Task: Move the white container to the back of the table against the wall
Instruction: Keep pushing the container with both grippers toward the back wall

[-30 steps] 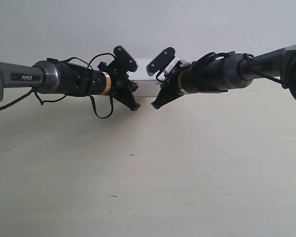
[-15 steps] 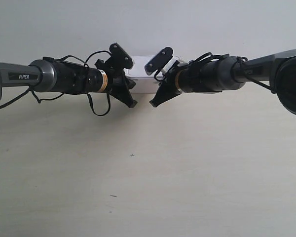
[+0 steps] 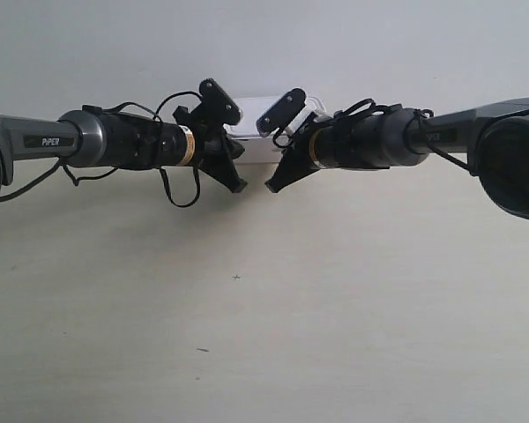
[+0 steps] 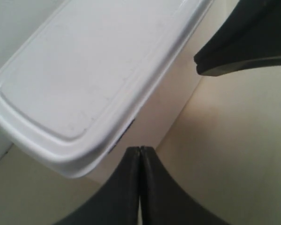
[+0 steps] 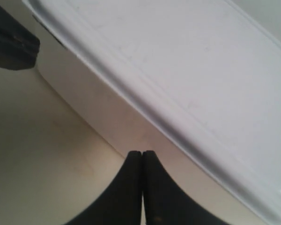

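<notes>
The white container stands on the table at the back, close to the wall, half hidden by both arms. The gripper of the arm at the exterior view's left and the gripper of the arm at the exterior view's right point at its front side from either flank. In the left wrist view my left gripper is shut and empty below the lid of the white container. My right gripper is shut and empty at the side of the white container. Contact cannot be told.
The wall runs right behind the box. A loose black cable hangs under the arm at the exterior view's left. Tiny dark specks mark the wide tabletop nearer the camera.
Both arms and the white container have shifted a little toward the wall. The grippers stay shut.
</notes>
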